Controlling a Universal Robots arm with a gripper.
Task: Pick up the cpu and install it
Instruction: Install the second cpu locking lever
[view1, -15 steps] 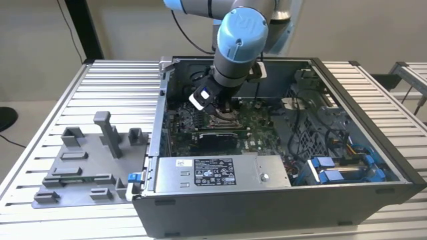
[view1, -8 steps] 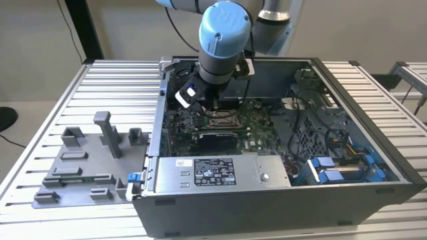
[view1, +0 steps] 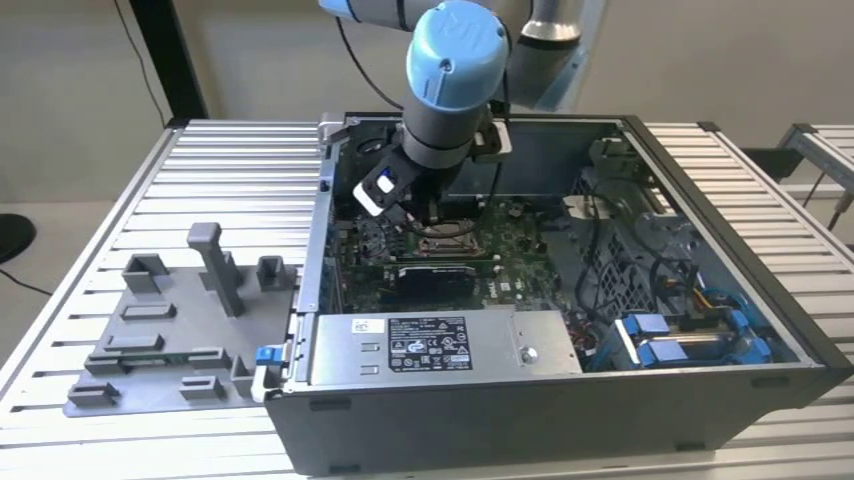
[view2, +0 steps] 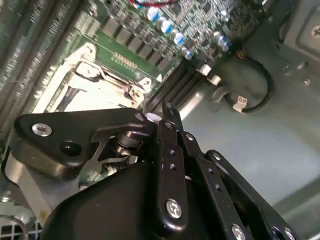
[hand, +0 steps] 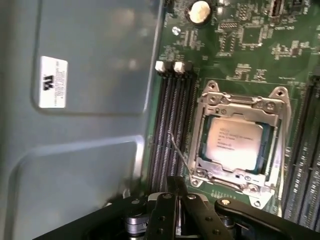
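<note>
The cpu (hand: 233, 141) is seen already seated in the socket (hand: 240, 140) just beyond the gripper (hand: 175, 187), whose fingers are closed on nothing, so installation is judged nearly done.

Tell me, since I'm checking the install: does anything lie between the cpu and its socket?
Nothing visible does. The cpu already lies inside the socket frame on the motherboard, silvery top showing. The gripper hangs beside the frame, next to the memory slots.
</note>
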